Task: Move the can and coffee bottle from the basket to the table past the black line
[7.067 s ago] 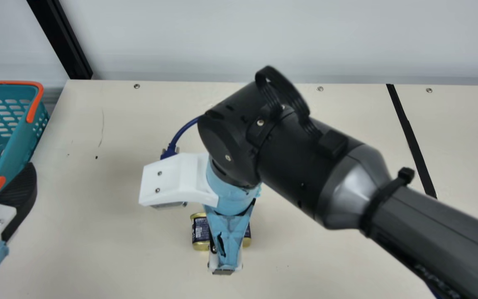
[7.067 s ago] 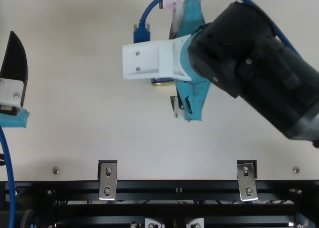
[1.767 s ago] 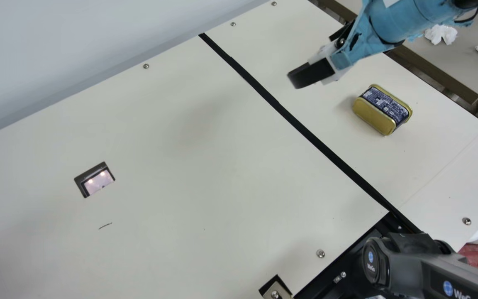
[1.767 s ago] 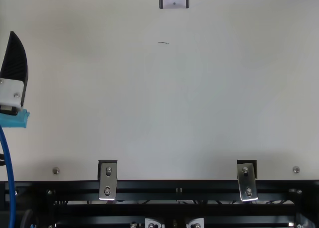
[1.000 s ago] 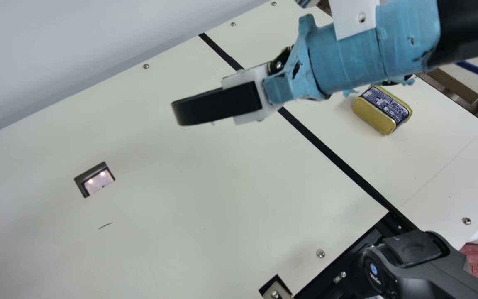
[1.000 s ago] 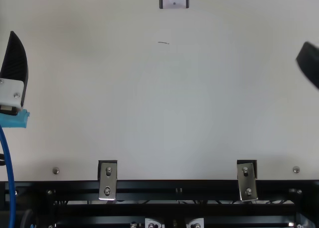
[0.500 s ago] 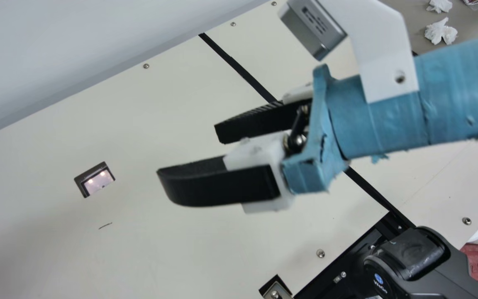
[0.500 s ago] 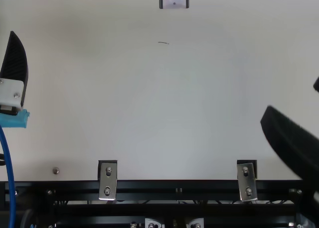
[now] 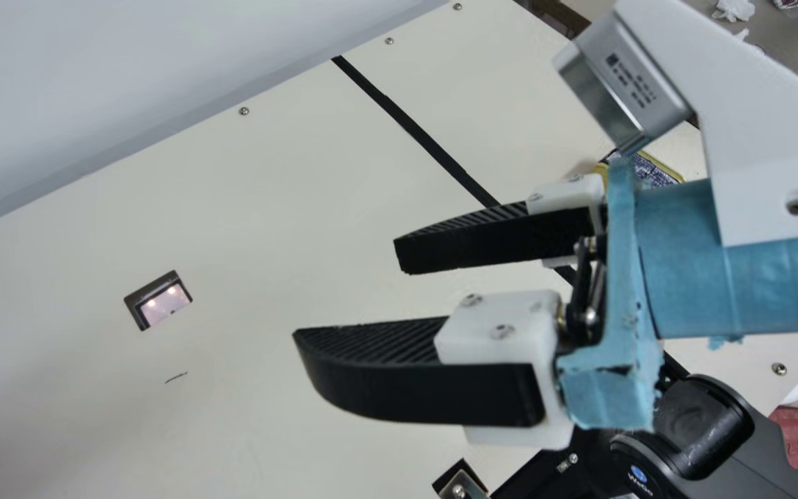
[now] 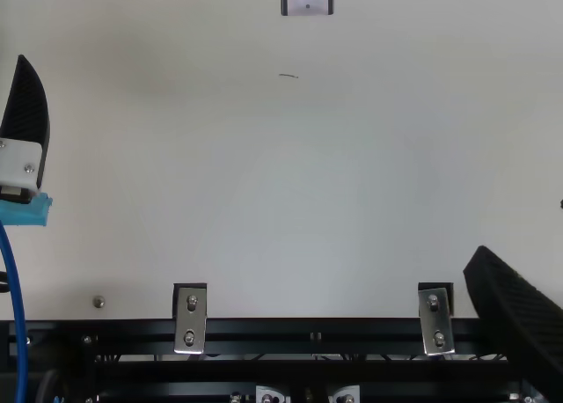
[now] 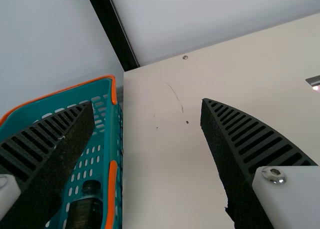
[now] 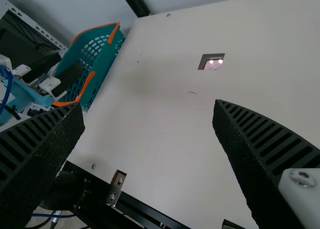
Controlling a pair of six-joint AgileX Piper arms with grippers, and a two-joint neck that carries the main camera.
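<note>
At the left end of the bench [image 11: 165,179], the bottle [image 11: 87,213] is in the basket [image 11: 111,194], upright or tilted I cannot tell, below the nearer left gripper [image 11: 147,105], wide open and empty, with the right gripper [image 9: 352,298], also open and empty, well apart.

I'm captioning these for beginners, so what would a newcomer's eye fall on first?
Probably the right gripper, open and large over the table in the main view. Next, the teal, orange-rimmed basket beyond the table's edge, with the dark coffee bottle inside. Then the black line crossing the cream tabletop.
</note>
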